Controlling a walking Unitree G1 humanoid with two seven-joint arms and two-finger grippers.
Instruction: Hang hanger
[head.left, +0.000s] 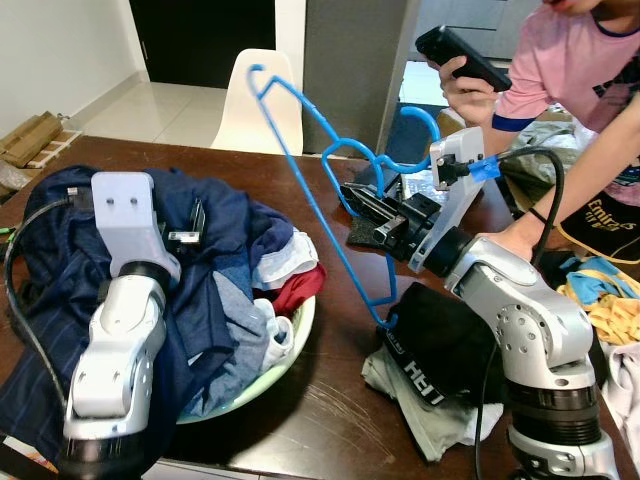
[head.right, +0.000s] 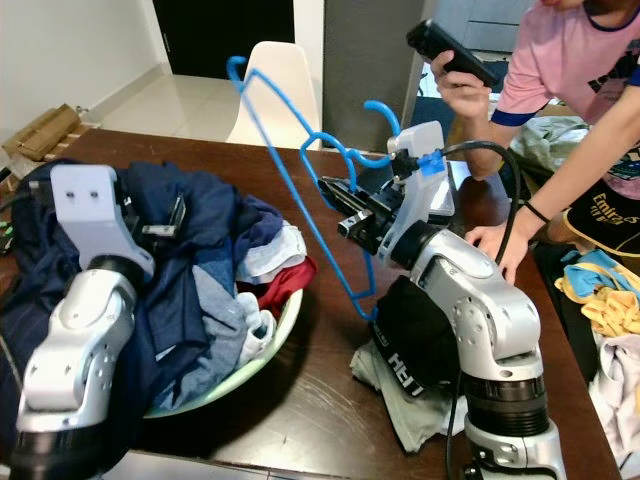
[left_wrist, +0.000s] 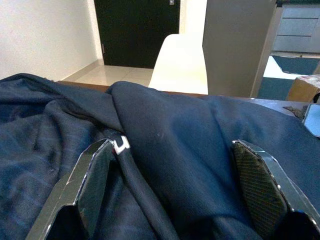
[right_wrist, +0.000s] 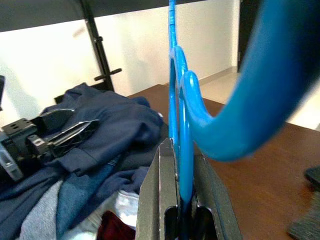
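Note:
A blue plastic hanger (head.left: 318, 215) stands tilted above the brown table (head.left: 300, 420), its hook (head.left: 420, 118) toward the person. My right gripper (head.left: 365, 215) is shut on the hanger's wire near the shoulder; in the right wrist view the blue wire (right_wrist: 181, 165) sits clamped between the fingers. The hanger's lower end hovers by a black garment (head.left: 445, 335). My left gripper (left_wrist: 175, 200) is open over navy cloth (left_wrist: 180, 140) heaped in the basin, the fingers (left_wrist: 92, 182) wide apart.
A pale basin (head.left: 292, 340) full of clothes takes up the table's left half. A person in a pink shirt (head.left: 570, 60) stands at the back right, holding a black device (head.left: 460, 55), one hand (head.left: 512, 238) on the table. A white chair (head.left: 265, 100) stands behind.

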